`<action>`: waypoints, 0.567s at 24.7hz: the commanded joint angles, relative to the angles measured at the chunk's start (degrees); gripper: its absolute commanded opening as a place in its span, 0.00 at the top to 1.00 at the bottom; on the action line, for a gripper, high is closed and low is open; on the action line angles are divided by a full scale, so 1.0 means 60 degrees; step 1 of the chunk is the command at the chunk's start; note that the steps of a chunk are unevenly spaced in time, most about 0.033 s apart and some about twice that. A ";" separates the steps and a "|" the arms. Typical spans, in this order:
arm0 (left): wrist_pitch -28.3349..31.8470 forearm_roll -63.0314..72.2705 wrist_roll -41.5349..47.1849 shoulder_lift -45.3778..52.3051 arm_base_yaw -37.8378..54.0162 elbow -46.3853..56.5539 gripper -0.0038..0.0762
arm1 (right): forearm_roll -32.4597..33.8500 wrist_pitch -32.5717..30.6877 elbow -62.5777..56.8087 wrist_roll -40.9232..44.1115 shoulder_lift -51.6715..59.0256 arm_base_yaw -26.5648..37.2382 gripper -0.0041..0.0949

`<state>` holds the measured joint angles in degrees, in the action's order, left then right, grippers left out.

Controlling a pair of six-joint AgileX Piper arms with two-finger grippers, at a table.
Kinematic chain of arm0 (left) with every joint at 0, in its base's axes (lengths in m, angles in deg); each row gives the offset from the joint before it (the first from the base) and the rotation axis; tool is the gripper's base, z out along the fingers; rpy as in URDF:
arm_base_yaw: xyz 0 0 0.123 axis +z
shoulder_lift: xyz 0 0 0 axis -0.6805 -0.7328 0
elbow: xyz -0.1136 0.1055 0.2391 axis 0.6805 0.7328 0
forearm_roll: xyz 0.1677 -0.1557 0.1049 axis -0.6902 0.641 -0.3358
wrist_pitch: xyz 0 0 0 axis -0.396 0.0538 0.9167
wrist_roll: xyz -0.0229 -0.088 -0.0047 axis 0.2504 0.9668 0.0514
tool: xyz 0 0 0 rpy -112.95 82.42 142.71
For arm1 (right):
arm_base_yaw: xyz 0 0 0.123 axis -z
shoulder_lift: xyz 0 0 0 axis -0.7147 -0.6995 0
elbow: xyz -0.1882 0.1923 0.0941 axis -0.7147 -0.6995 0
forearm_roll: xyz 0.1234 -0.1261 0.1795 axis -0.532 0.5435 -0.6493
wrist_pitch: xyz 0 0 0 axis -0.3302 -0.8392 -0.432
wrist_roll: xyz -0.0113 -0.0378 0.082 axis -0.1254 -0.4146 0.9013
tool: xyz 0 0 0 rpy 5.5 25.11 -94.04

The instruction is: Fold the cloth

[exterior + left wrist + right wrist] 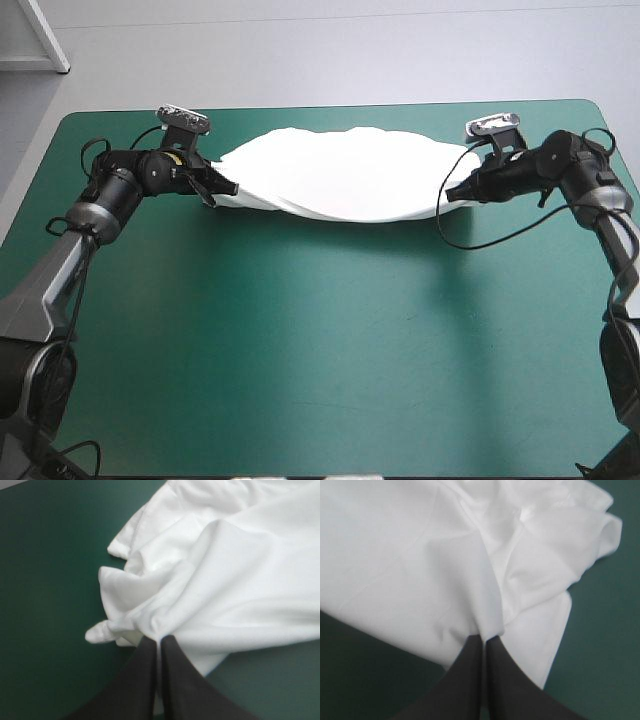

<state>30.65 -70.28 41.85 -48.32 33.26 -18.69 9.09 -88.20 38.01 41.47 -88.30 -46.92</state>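
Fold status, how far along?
Done: left hand and right hand each shut on an end of the T-shirt. In hand: it is stretched between them, twisted, near the far edge of the table. Left: no flat fold shows yet, so nearly all the folding.

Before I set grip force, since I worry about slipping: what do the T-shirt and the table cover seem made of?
T-shirt: thin, soft white fabric, probably cotton knit, matte; it bunches into pleats where the left claw and right claw pinch it. Teal-green cover: smooth, faintly sheened sheet; mat or coated cloth, cannot tell.
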 commanded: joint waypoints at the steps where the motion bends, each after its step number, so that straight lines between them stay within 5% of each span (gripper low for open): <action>1: 0.0711 0.0193 -0.0175 0.1119 0.0006 0.0841 0.93 | -0.0507 0.0709 -0.1170 -0.0344 0.1279 0.0081 0.97; 8: 0.0338 -0.0644 -0.0157 0.2030 0.0006 0.2572 0.93 | -0.0226 0.0888 -0.3332 -0.0211 0.2415 0.0181 0.97; 14: -0.1738 -0.0973 -0.0157 0.3051 0.0006 0.3967 0.93 | -0.0037 0.0237 -0.5502 0.0464 0.3868 0.0232 0.97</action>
<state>23.03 -75.56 40.87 -33.71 33.26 4.54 8.86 -85.82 6.49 42.84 -69.20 -45.98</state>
